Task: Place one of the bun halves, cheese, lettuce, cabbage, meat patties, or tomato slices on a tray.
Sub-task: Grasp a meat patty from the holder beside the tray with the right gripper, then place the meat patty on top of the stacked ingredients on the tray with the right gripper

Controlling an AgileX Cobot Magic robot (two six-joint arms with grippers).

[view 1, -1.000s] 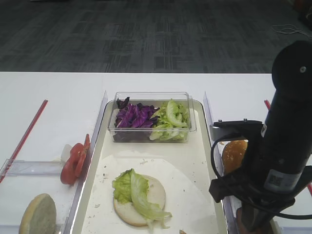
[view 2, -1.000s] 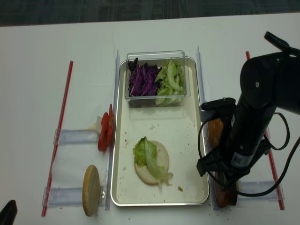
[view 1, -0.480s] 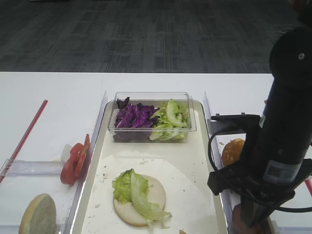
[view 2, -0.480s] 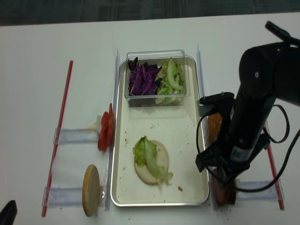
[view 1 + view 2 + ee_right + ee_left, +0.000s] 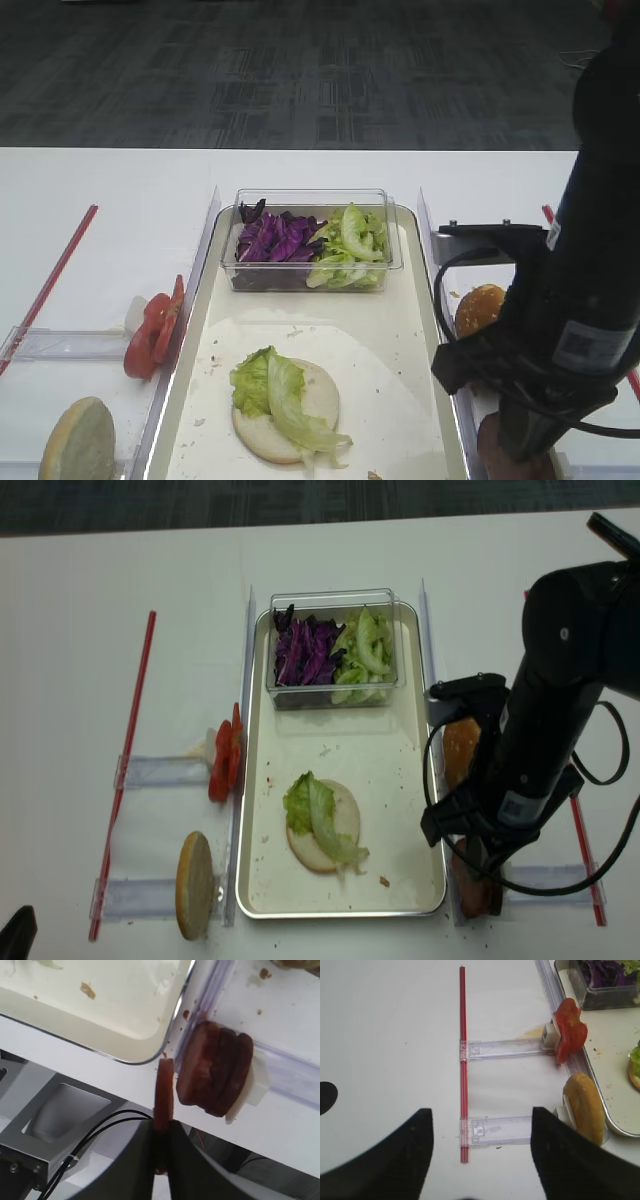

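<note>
My right gripper (image 5: 162, 1125) is shut on one meat patty (image 5: 164, 1085), held edge-on just left of the stack of meat patties (image 5: 215, 1075) standing in a holder right of the tray (image 5: 100, 1005). From above, the right gripper (image 5: 478, 865) hangs over the patties (image 5: 478, 895) beside the tray's (image 5: 380, 770) near right corner. On the tray lies a bun half (image 5: 335, 830) topped with lettuce (image 5: 310, 810). A clear tub holds cabbage (image 5: 305, 650) and lettuce (image 5: 365, 655). Tomato slices (image 5: 224, 760) and another bun half (image 5: 195, 885) stand left of the tray. My left gripper (image 5: 480, 1160) is open over bare table.
A golden bun half (image 5: 458, 750) stands in a holder right of the tray, behind the right arm. Red strips (image 5: 125, 770) and clear plastic holders (image 5: 505, 1050) lie on the white table left of the tray. The table's near edge is close to the patties.
The right arm has risen a little and shifted slightly away from the near edge, with one patty pulled clear of the stack. The left gripper has not moved.
</note>
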